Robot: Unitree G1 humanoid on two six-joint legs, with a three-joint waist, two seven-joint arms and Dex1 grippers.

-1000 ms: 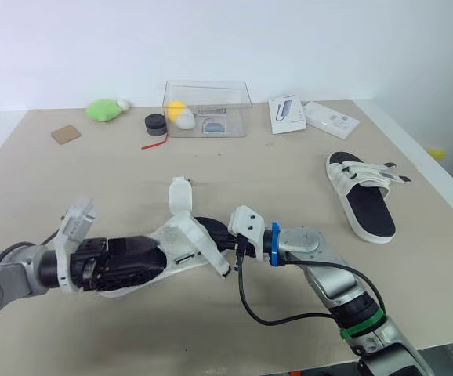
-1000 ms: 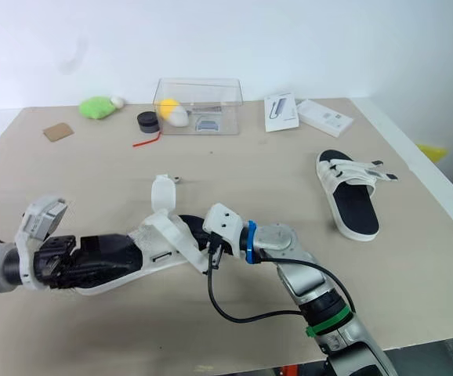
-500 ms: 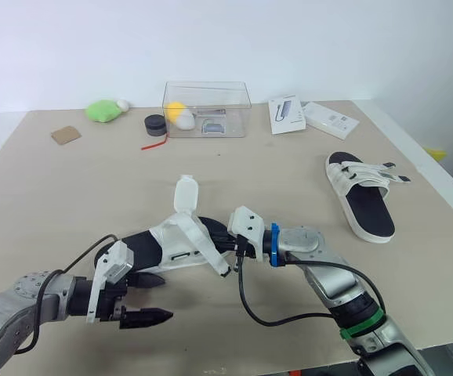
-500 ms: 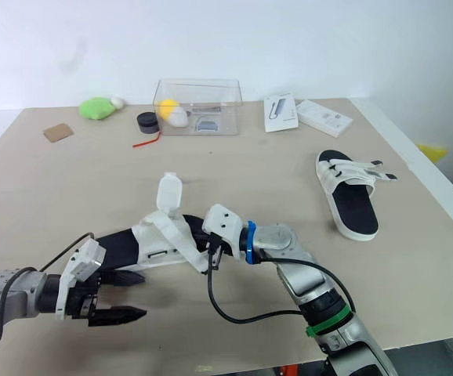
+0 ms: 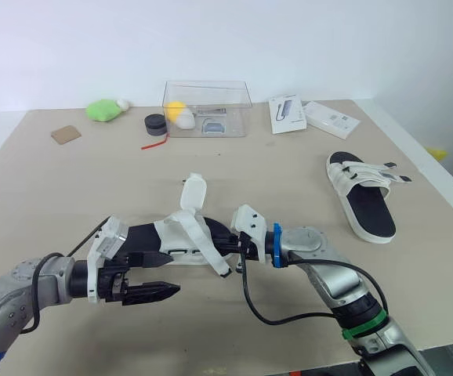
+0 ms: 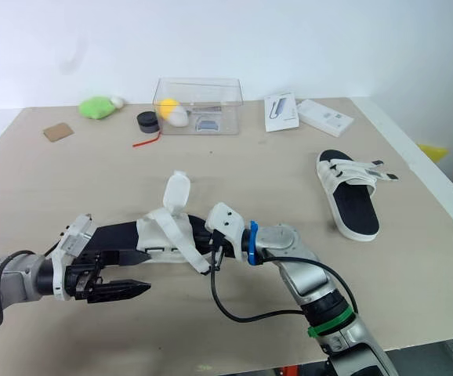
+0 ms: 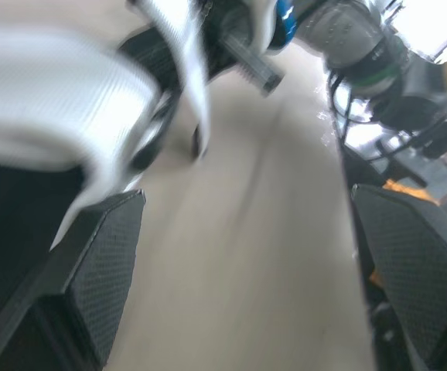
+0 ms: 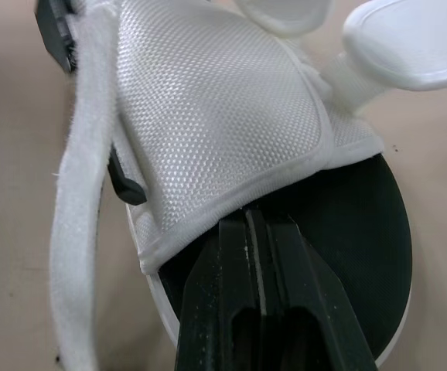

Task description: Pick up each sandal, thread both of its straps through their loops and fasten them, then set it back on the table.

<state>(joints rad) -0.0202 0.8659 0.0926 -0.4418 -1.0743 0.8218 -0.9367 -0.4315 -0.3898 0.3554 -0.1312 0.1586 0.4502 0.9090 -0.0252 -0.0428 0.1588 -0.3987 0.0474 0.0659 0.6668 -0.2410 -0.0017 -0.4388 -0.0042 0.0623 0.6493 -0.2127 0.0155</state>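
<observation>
The sandal [image 5: 181,233] is lying across the middle of the bench [image 5: 289,172], and the right end effector [image 5: 228,244] is pinching it at one end, its fingers pressed together over the black footbed at the rim of the white mesh upper. This grip is probably steadying the shoe so that the other arm can work the straps. One strap tab [image 5: 193,190] is standing up off the upper, and a loose strap [image 5: 215,262] is hanging down beside the right end effector, so neither is looking fastened yet. Whether the far end of the sole is resting on the bench is not something I can tell.

The left end effector [image 5: 168,273] is hovering spread wide along the sandal's near edge, gripping nothing. It seems to be lining up for a strap.

The second sandal [image 5: 361,192] is sitting well apart toward the robot's right, sole down.

At the back, a clear box [image 5: 206,108] and two white cartons [image 5: 287,114] are lying out of the way. The cartons are carrying print, but it is too small to read, and no brand is showing on either sandal.
</observation>
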